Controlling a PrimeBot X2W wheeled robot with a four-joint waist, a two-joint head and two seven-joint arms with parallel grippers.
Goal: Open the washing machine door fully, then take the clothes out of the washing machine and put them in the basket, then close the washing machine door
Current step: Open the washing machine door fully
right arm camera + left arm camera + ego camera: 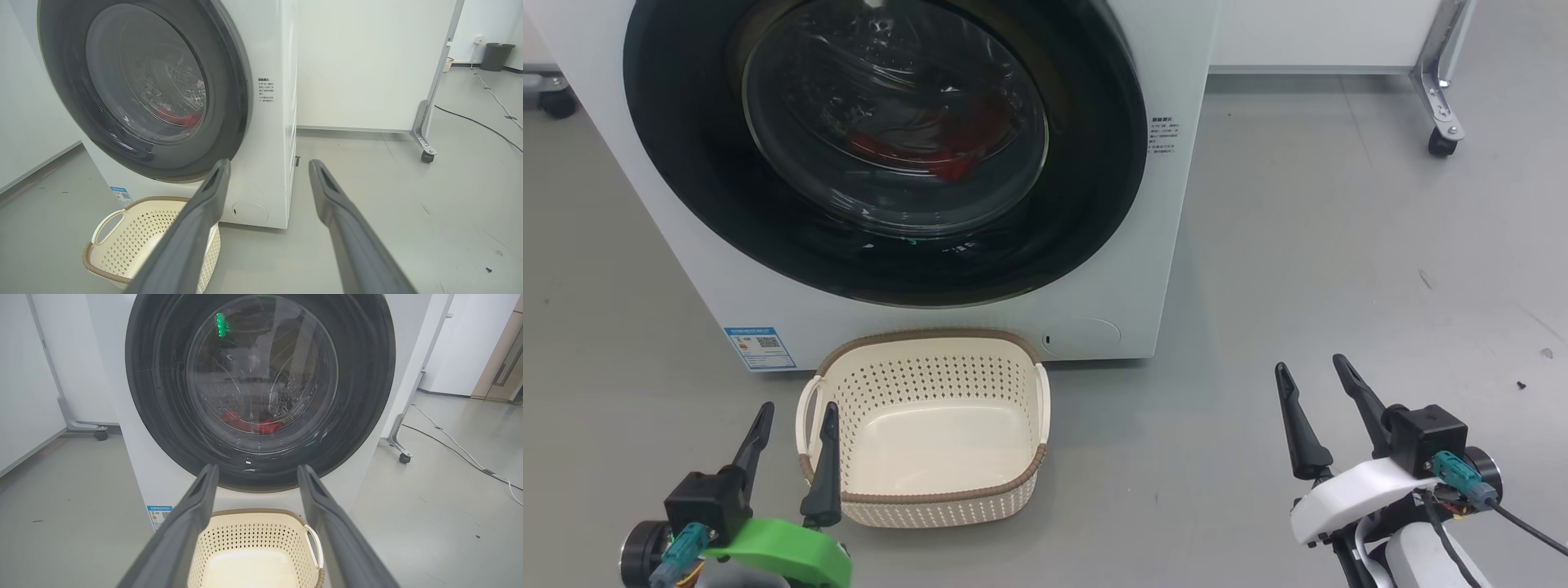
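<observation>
Washing machine door [143, 90], distant dark bin [496, 56]

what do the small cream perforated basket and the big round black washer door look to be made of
The small cream basket looks like matte moulded plastic: even punched holes; its brown woven-look rim is probably moulded. The big round black washing machine door has a glossy ring, plastic or glass, showing reflections, around a clear bulging window, likely glass: red clothes show through.

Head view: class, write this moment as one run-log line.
door shut | clothes inside washing machine | basket empty, in front | left gripper open, holding nothing | right gripper open, holding nothing
</observation>
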